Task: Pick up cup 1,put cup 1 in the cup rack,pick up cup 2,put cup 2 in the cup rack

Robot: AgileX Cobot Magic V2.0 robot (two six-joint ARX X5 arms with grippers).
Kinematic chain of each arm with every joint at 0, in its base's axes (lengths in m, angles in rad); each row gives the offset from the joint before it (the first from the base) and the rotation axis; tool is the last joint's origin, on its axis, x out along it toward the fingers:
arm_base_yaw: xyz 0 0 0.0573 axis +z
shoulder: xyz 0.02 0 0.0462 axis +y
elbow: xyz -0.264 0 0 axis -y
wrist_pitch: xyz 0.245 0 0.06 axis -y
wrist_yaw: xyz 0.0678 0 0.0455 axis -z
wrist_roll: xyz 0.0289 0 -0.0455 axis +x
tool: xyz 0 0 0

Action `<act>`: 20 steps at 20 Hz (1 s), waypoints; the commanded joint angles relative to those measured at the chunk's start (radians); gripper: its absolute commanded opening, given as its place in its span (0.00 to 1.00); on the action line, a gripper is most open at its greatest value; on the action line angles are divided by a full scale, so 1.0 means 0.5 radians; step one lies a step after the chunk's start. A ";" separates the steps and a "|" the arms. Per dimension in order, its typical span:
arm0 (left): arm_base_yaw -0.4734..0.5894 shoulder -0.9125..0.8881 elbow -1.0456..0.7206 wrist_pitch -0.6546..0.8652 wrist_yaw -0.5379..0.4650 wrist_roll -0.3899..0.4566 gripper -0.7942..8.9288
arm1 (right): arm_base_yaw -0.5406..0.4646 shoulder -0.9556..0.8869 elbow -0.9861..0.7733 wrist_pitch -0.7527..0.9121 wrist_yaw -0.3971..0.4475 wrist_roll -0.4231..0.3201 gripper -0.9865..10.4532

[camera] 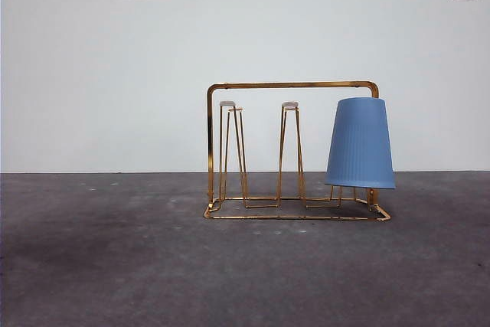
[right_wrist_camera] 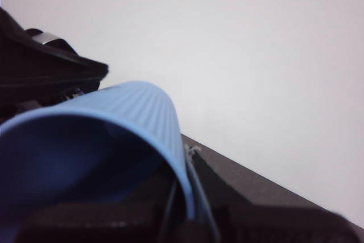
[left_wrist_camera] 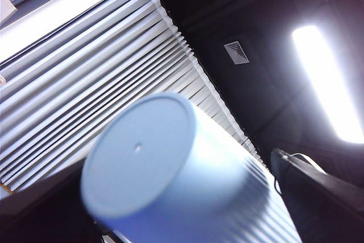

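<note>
Apparently light and stiff, each cup is ribbed blue plastic, probably a little slick, so the wall near the rim looks the best place to grip. One cup [camera: 360,143] sits upside down on a peg at the right end of the gold wire rack [camera: 291,86], which stands on the grey tabletop [camera: 115,266]. Both arms are raised out of the front view. A second cup [left_wrist_camera: 170,169] fills the left wrist view, base toward the camera, not held by the left pincer. The same cup [right_wrist_camera: 96,146] fills the right wrist view, mouth toward the camera, seemingly held by the right pincer. The left pincer is wide open, the right one shut.
</note>
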 commanded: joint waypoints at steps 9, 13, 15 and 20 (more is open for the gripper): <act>0.002 0.005 -0.008 0.056 0.027 -0.003 0.27 | 0.002 0.107 -0.027 -0.022 0.008 -0.005 0.08; 0.002 0.005 -0.008 0.056 0.028 -0.002 0.23 | 0.002 0.106 -0.027 -0.081 0.008 0.002 0.10; 0.012 0.005 -0.008 0.057 0.028 0.005 0.07 | 0.002 0.104 -0.027 -0.099 0.008 0.019 0.16; 0.079 0.004 -0.008 0.060 0.069 0.005 0.08 | 0.002 0.041 -0.026 -0.191 0.010 0.071 0.23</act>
